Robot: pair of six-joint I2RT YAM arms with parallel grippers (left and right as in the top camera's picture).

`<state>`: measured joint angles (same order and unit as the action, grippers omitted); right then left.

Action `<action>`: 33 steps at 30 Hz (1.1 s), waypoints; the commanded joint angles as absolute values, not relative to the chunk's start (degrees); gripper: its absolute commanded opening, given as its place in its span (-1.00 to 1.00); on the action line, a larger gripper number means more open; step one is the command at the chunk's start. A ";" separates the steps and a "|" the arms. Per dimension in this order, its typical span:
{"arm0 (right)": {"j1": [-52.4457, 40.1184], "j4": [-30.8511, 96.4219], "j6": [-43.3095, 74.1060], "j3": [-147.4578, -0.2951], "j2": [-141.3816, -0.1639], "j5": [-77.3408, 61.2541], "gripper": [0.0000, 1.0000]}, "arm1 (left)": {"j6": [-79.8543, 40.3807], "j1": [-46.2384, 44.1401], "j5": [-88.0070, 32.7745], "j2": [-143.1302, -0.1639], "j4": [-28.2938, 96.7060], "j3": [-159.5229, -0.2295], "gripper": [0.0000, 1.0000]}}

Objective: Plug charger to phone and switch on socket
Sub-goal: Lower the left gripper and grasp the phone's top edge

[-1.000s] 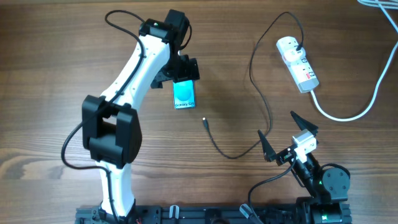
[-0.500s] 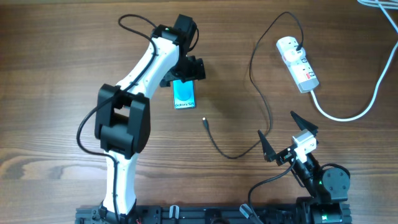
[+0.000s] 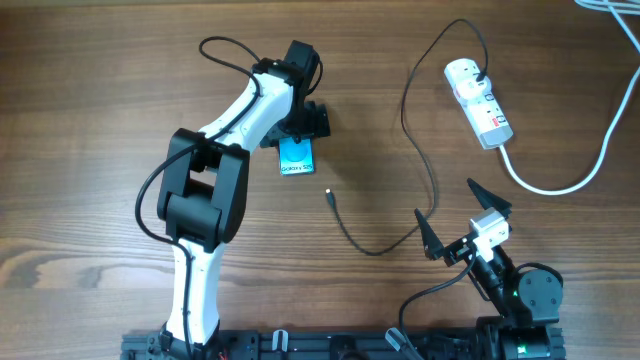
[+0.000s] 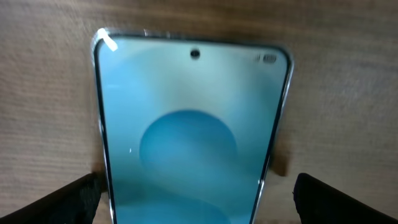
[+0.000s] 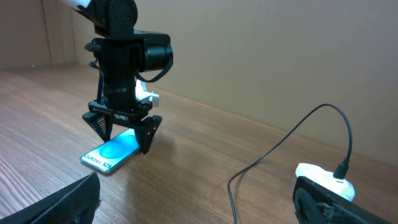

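The phone (image 3: 297, 159) lies flat on the wooden table with its cyan screen up and fills the left wrist view (image 4: 189, 143). My left gripper (image 3: 299, 127) stands open over the phone's far end, one finger (image 4: 74, 202) on each side of it, not touching. From the right wrist view the left gripper (image 5: 124, 138) straddles the phone (image 5: 109, 152). The charger's plug (image 3: 329, 196) lies loose right of the phone, and its black cable (image 3: 420, 150) runs up to the white socket (image 3: 478, 102). My right gripper (image 3: 458, 218) rests open and empty near the front edge.
A thick white cord (image 3: 570, 170) loops from the socket toward the right edge. The black cable (image 5: 273, 155) curves across the table between the phone and the socket (image 5: 320, 176). A second white cord crosses the top right corner.
The left arm has swung right and its gripper has come closer over the phone's far end, covering more of it. The right arm, cable and socket have not moved.
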<state>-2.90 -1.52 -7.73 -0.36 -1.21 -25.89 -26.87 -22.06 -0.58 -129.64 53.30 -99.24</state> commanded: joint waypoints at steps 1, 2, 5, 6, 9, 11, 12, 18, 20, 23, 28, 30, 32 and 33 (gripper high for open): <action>-2.68 -1.83 -7.49 -0.30 -0.91 -25.98 1.00 | -27.24 -22.02 0.12 -131.17 50.02 -95.24 1.00; -2.68 -1.83 -7.51 -0.30 -0.91 -25.98 0.99 | -27.24 -22.02 0.14 -131.17 49.41 -94.70 1.00; -2.68 -1.83 -7.49 -0.30 -0.91 -25.98 0.99 | -27.27 -22.02 0.10 -131.17 49.84 -94.72 1.00; -2.68 -1.83 -7.49 -0.30 -0.91 -25.98 1.00 | -27.27 -22.02 0.08 -131.17 50.19 -94.72 0.99; -2.68 -1.83 -7.51 -0.30 -0.91 -25.98 0.99 | -27.27 -22.02 0.08 -131.17 53.25 -94.72 0.88; -2.68 -1.83 -7.49 -0.30 -0.91 -25.98 0.99 | -27.29 -22.02 0.05 -131.20 56.01 -94.72 0.86; -2.68 -1.83 -7.49 -0.30 -0.91 -25.98 1.00 | -27.27 -22.02 0.05 -131.17 57.30 -94.70 0.87; -2.68 -1.83 -7.49 -0.30 -0.91 -25.98 1.00 | -27.27 -22.02 0.08 -131.20 58.59 -94.72 1.00; -2.68 -1.83 -7.49 -0.30 -0.91 -25.98 0.99 | -27.22 -22.02 0.14 -131.17 56.66 -94.72 1.00; -2.68 -1.83 -7.49 -0.30 -0.91 -25.98 1.00 | -27.27 -22.02 0.10 -131.17 55.05 -94.72 0.67; -2.68 -1.83 -7.49 -0.30 -0.91 -25.98 1.00 | -27.29 -22.02 0.08 -131.17 58.28 -94.72 0.44; -2.68 -1.83 -7.49 -0.30 -0.91 -25.98 0.99 | -27.29 -22.02 0.05 -131.17 60.12 -94.72 0.42; -2.68 -1.83 -7.49 -0.30 -0.91 -25.98 1.00 | -27.29 -22.02 0.03 -131.17 62.89 -94.72 0.36; -2.68 -1.83 -7.49 -0.30 -0.91 -25.98 0.99 | -27.29 -22.02 0.03 -131.17 64.07 -94.72 0.33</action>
